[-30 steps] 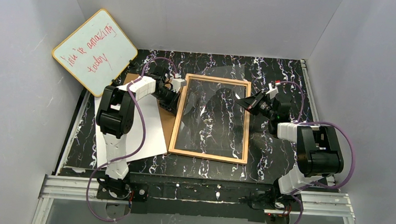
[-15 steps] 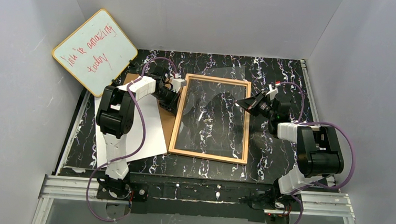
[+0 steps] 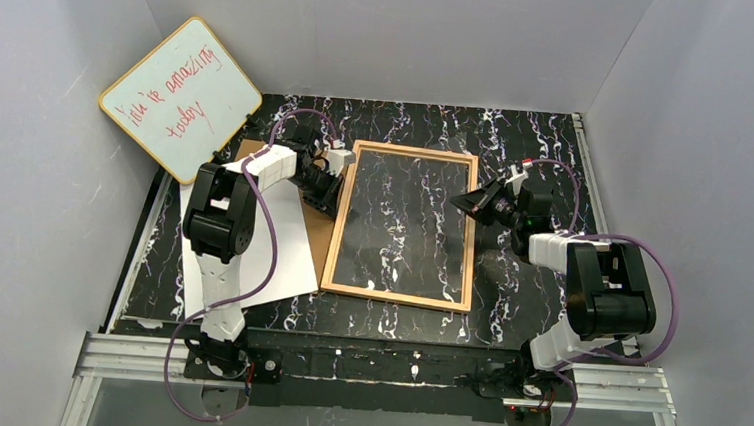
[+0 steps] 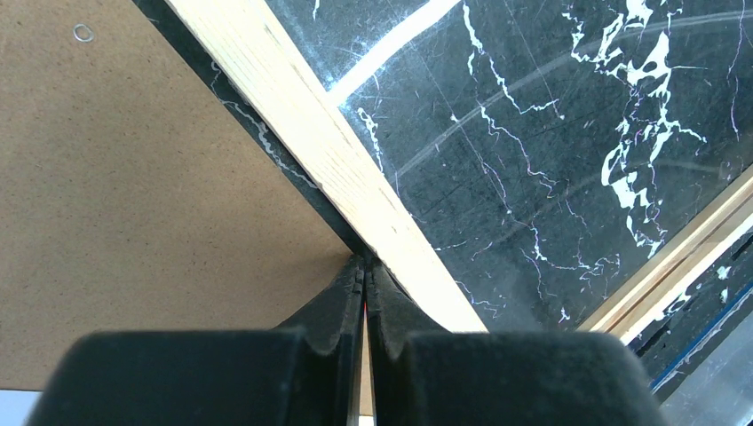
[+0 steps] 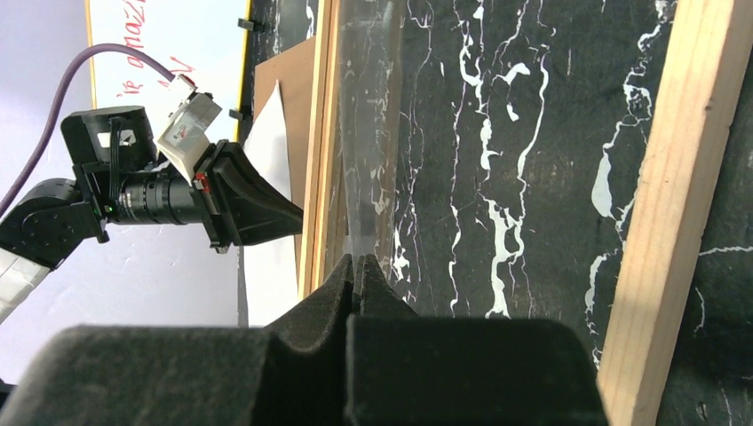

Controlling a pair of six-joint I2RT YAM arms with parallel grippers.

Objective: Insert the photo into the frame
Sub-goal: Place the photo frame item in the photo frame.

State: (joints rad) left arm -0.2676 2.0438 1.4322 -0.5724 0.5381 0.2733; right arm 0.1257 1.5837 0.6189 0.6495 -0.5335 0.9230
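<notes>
The light-wood frame (image 3: 397,298) lies flat mid-table. My right gripper (image 3: 457,201) is shut on the right edge of its thin clear pane (image 5: 364,133), which the right wrist view (image 5: 359,260) shows almost edge-on, low over the frame's opening, near the right rail (image 5: 675,177). My left gripper (image 3: 335,198) is shut, its tips (image 4: 364,264) against the outer side of the frame's left rail (image 4: 302,124); nothing shows between the pads. The photo (image 3: 269,261) lies white side up under the left arm, left of the frame.
A brown backing board (image 3: 318,231) lies under the photo, against the frame's left side, and shows in the left wrist view (image 4: 133,177). A yellow-rimmed whiteboard (image 3: 181,97) with red writing leans at the back left. Grey walls enclose the table.
The clear pane, held raised and bowed over the frame a second ago, has come down low over the opening. My right gripper has shifted slightly down and right. The left arm has not moved.
</notes>
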